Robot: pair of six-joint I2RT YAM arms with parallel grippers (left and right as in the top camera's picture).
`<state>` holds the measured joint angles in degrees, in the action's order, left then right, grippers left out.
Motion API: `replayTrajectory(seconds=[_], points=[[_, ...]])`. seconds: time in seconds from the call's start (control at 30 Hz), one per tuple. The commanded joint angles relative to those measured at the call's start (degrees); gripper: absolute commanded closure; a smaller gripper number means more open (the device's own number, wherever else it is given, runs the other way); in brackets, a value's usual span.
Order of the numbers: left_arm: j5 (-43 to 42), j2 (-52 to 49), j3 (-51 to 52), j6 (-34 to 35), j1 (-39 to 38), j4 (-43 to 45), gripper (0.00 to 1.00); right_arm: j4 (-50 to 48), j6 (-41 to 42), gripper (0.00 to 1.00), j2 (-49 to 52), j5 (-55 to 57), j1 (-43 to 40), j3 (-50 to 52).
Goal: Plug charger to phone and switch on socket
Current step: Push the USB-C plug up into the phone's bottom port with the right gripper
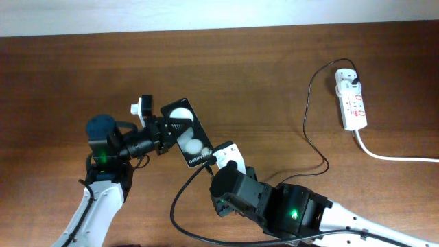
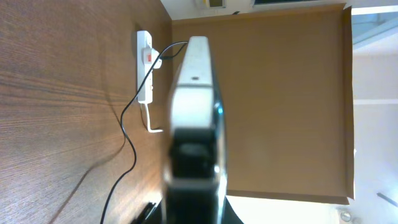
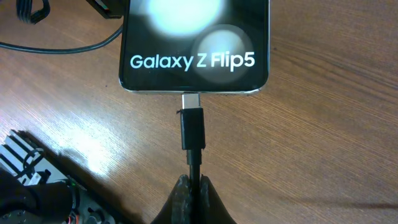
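The black phone (image 1: pixel 186 134) is held up above the wood table, its face reading "Galaxy Z Flip5" in the right wrist view (image 3: pixel 194 46). My left gripper (image 1: pixel 161 130) is shut on its far-left end; in the left wrist view the phone (image 2: pixel 196 93) shows edge-on between the blurred jaws (image 2: pixel 193 165). My right gripper (image 3: pixel 194 183) is shut on the charger's thin black cable just behind the connector (image 3: pixel 192 127). The connector's silver tip sits at the phone's bottom port. The charger cable (image 1: pixel 312 147) runs to a black plug in the white socket (image 1: pixel 352 101).
The socket's thick white cord (image 1: pixel 391 156) trails off the right edge. A slack loop of black cable (image 1: pixel 180 206) lies at the front between the arms. In the left wrist view the socket (image 2: pixel 145 68) lies far ahead by a brown wall panel (image 2: pixel 280 93).
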<state>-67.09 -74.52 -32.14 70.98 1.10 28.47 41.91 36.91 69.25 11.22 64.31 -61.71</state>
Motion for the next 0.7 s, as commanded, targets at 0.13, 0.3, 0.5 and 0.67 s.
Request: replayTrajectory(seconds=[0.13,0.3,0.5,0.67], points=[[-0.66,0.44,-0.57,2.16,-0.20,0.42,1.00,-0.11,0.00,0.96,-1.01,-0.09,0.22,-0.96],[-1.11,0.44,-0.57,2.78,-0.20,0.42,1.00,0.04,-0.07,0.96,-1.01,0.26,0.22,-0.96],[-1.31,0.44,-0.57,2.73,-0.20,0.42,1.00,-0.15,-0.44,0.96,-1.01,1.25,0.22,-0.96],[-1.62,0.44,-0.57,1.40,-0.20,0.42,1.00,-0.63,-0.44,0.96,-1.01,1.29,0.22,-0.96]])
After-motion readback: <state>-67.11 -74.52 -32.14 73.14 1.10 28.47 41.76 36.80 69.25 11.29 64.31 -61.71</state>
